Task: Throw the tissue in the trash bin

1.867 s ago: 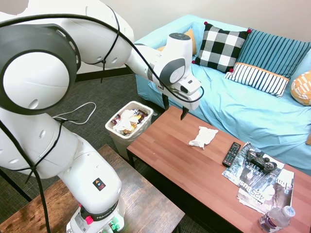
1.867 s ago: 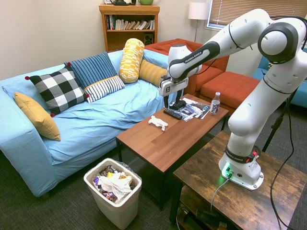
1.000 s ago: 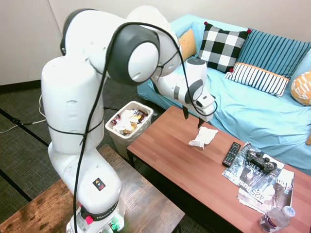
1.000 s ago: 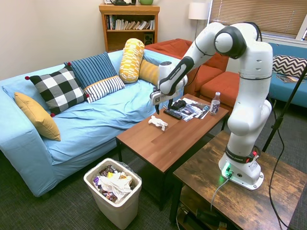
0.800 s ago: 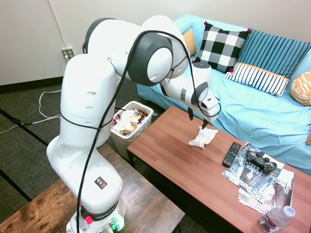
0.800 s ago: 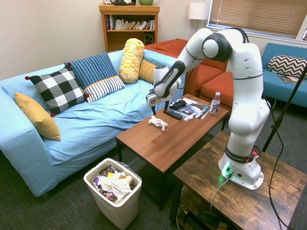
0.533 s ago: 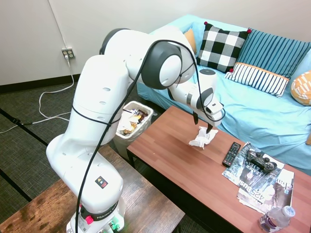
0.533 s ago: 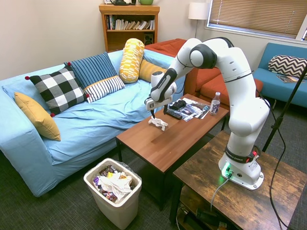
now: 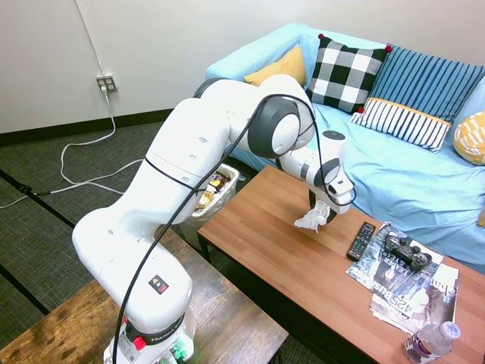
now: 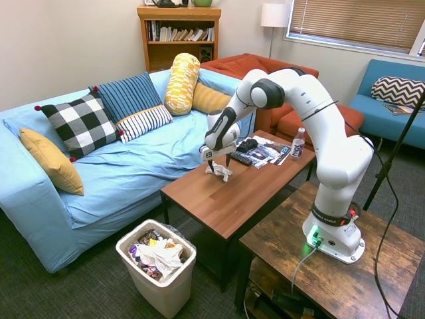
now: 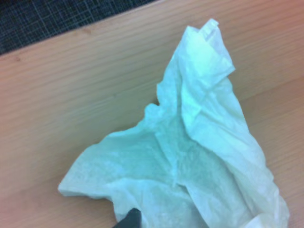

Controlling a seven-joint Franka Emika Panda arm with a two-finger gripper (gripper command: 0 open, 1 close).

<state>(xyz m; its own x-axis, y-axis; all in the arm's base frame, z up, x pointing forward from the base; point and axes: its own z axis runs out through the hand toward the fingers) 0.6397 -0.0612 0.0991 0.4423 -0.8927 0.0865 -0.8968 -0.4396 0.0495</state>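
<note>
The crumpled white tissue (image 9: 310,221) lies on the brown coffee table (image 9: 265,254), near its sofa-side edge. My gripper (image 9: 321,208) is down right at it, open, with a finger on either side of the tissue's upper part. From the opposite side the gripper (image 10: 218,162) sits just above the tissue (image 10: 220,172). In the wrist view the tissue (image 11: 190,161) fills most of the picture on the wood. The white trash bin (image 10: 157,266), full of wrappers, stands on the carpet off the table's end; in the first exterior view the trash bin (image 9: 218,184) is mostly hidden by my arm.
A black remote (image 9: 361,240), a game controller (image 9: 405,250) on magazines (image 9: 413,292) and a water bottle (image 9: 430,343) occupy the table's other end. A blue sofa (image 9: 394,163) with pillows runs along the far side.
My arm has swung across the table and come down onto the tissue; the gripper now straddles it. The tissue has not moved.
</note>
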